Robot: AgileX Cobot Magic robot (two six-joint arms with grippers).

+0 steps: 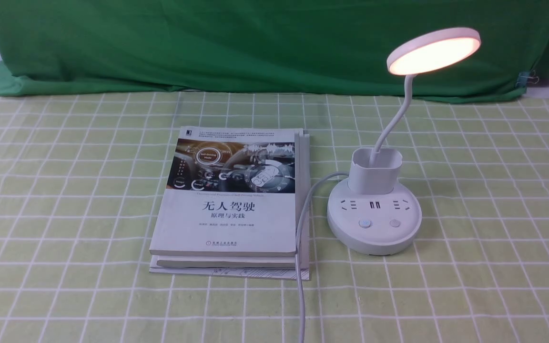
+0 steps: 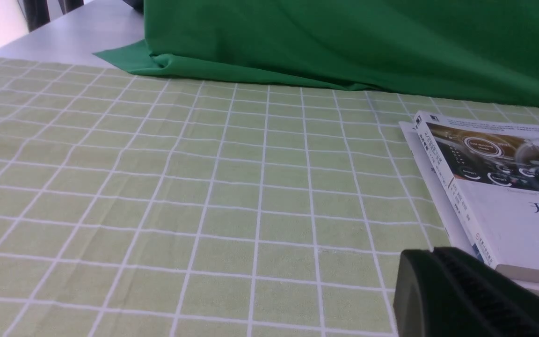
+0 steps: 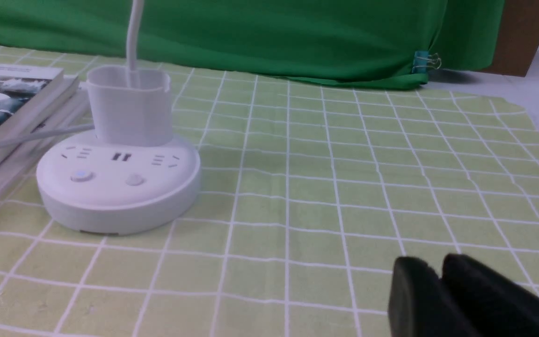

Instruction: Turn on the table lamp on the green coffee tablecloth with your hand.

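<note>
The white table lamp point(image 1: 373, 214) stands on the green coffee tablecloth point(image 1: 65, 190), right of centre. Its disc head point(image 1: 434, 51) glows warm white. The round base carries sockets and two buttons point(image 1: 365, 222). Its white cord point(image 1: 300, 247) runs toward the front edge. In the right wrist view the lamp base point(image 3: 119, 180) lies a few cloth squares away from my right gripper point(image 3: 431, 266), which is part open and empty. My left gripper point(image 2: 431, 253) is shut and empty, low over the cloth near the book's corner. Neither arm shows in the front view.
A stack of books point(image 1: 234, 200) lies just left of the lamp; it also shows in the left wrist view point(image 2: 498, 187). The dark green backdrop fabric point(image 1: 255, 43) hangs along the far edge, held by a clip point(image 3: 424, 60) at the right.
</note>
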